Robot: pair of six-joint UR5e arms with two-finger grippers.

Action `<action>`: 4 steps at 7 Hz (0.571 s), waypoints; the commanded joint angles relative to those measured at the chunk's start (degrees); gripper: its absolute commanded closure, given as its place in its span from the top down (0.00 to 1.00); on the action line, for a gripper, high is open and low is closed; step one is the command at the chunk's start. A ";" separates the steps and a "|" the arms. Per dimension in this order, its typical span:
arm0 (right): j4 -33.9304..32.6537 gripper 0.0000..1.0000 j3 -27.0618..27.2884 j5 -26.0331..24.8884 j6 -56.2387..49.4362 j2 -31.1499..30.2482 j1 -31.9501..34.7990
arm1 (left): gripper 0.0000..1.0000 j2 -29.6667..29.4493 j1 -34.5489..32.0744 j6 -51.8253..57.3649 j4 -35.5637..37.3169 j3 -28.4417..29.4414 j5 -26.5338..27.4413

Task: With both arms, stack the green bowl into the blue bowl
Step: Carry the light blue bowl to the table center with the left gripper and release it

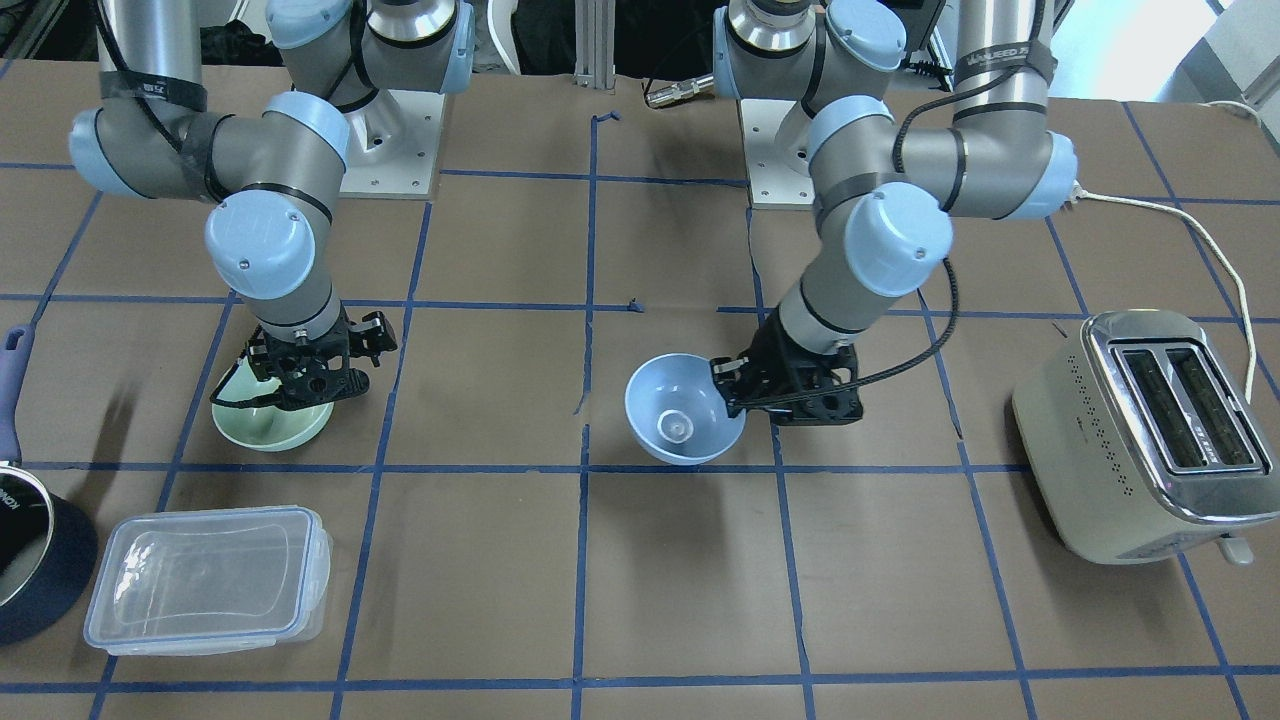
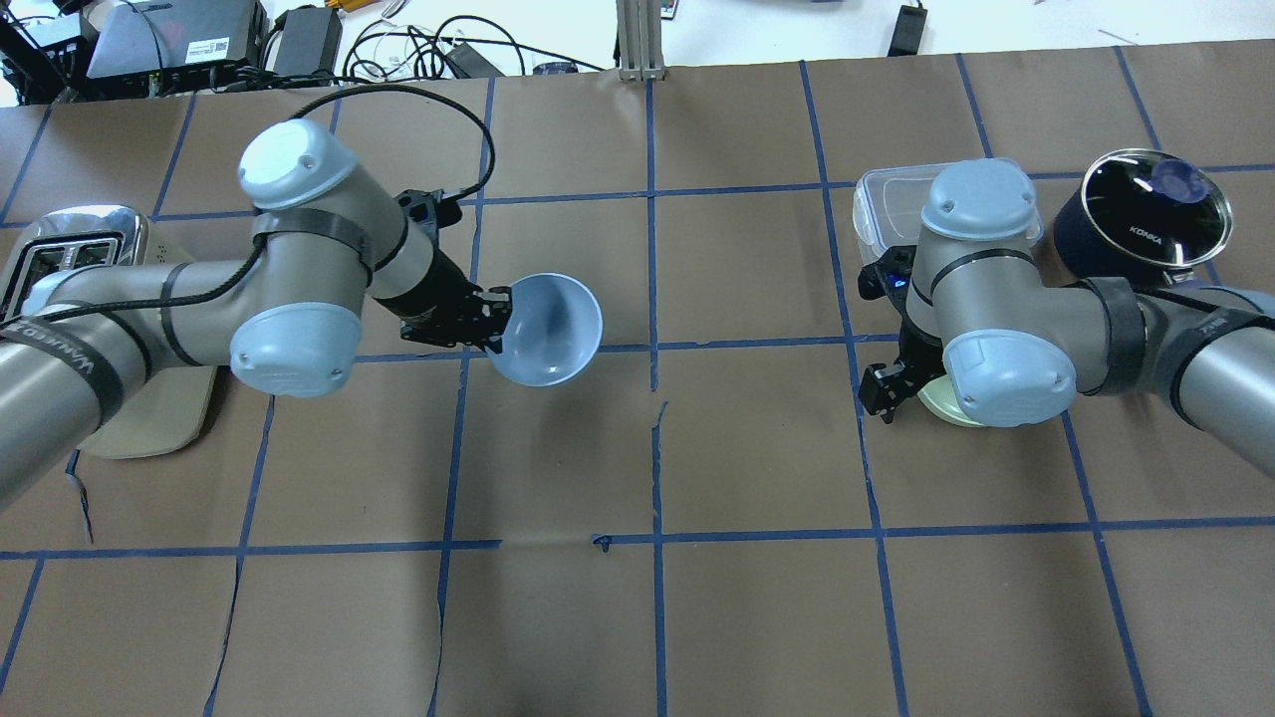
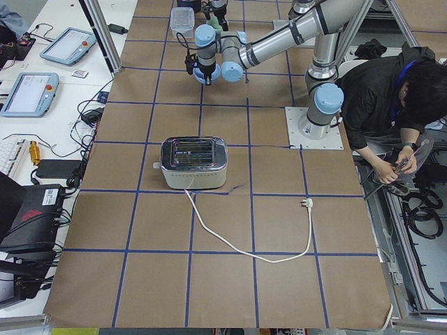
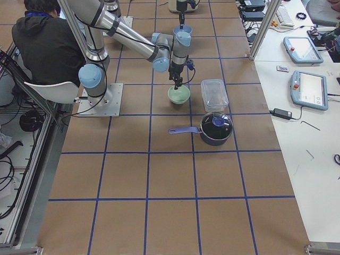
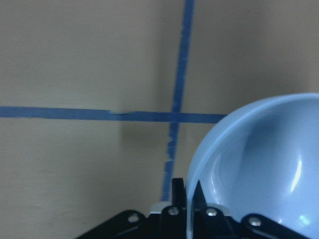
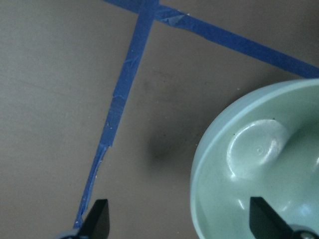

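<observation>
The blue bowl (image 1: 680, 415) hangs tilted a little above the table near its middle. My left gripper (image 1: 728, 388) is shut on the bowl's rim; the left wrist view shows the fingers (image 5: 192, 196) clamped on the rim of the blue bowl (image 5: 259, 169). The green bowl (image 1: 275, 428) sits upright on the table. My right gripper (image 1: 300, 385) hovers over it, open. In the right wrist view the fingertips (image 6: 99, 214) stand wide apart on either side of the rim of the green bowl (image 6: 259, 164), one outside and one over the inside.
A clear plastic container (image 1: 210, 580) and a dark navy pot (image 1: 35, 560) stand beyond the green bowl, on the side away from the robot. A toaster (image 1: 1140, 435) with a white cord stands on the robot's far left.
</observation>
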 commanded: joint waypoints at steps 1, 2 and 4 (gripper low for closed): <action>-3.48 0.90 2.69 0.00 -5.08 0.20 -2.78 | 0.00 -5.69 -8.62 -13.23 4.85 3.00 -0.65; -3.57 0.75 3.13 0.17 -5.29 0.11 -4.01 | 0.00 -7.45 -11.09 -16.66 7.83 3.09 -0.39; -3.05 0.00 3.23 4.36 -5.21 0.02 -4.11 | 0.00 -7.91 -11.82 -16.34 7.95 3.09 0.14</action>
